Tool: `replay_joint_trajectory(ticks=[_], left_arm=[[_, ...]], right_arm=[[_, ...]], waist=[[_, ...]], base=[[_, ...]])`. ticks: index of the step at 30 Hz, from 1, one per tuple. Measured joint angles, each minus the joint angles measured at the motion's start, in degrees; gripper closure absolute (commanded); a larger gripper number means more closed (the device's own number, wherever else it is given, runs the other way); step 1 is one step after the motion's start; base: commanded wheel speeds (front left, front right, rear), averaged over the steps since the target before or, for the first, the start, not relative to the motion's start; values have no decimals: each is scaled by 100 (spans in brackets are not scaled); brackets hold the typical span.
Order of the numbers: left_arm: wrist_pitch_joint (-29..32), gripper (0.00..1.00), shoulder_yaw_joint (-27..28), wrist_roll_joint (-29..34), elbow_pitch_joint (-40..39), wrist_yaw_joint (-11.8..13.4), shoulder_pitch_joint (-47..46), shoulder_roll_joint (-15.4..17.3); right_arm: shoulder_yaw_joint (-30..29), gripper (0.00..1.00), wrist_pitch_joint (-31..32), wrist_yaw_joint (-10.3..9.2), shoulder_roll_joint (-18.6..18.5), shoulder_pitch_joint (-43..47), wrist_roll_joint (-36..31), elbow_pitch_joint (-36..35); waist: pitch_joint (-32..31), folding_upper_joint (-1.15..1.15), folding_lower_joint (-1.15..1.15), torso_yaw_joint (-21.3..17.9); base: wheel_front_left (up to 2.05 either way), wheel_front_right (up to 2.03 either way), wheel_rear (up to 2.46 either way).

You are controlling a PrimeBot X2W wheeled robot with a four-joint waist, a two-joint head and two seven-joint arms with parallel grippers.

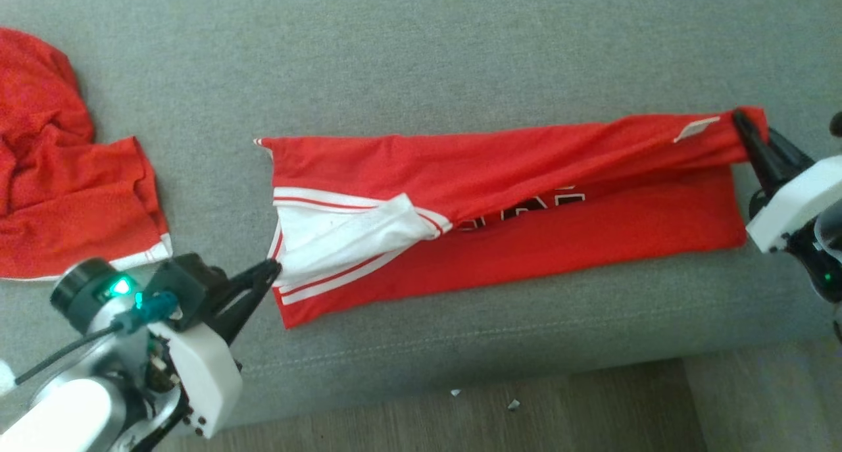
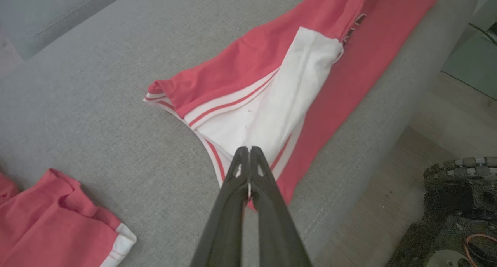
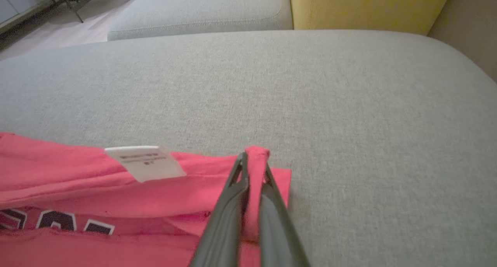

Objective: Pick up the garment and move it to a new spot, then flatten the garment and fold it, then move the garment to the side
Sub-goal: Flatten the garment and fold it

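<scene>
Along sofa (image 1: 460, 57) front, garment (image 1: 592, 235) ends pinched

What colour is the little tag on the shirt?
The tag is white with tiny dark print; clearest in the right wrist view.

Head looks down; both wrists (close, low) seemingly share the garment (image 1: 526, 254).
</scene>
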Motion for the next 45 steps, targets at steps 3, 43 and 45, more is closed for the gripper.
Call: replay_joint_trajectory(ticks=[3, 43, 45], left_arm=[[68, 100, -82, -32, -16, -34, 49, 19], [-3036, 0, 1312, -865, 1650, 1271, 120, -2644], [-3037, 0, 1411, -686, 1773, 1266, 123, -2796]], right_arm=[[111, 100, 360, 0, -174, 147, 138, -274], [-2524, 0, -199, 0, 1209, 1594, -1072, -2060], [-2693, 0, -282, 0, 1393, 1734, -1247, -2167]], waist=[[-52, 0, 0, -25], [-768, 0, 0, -2], [-801, 0, 0, 7]], base=[[0, 0, 0], [0, 0, 0], [0, 0, 0]])
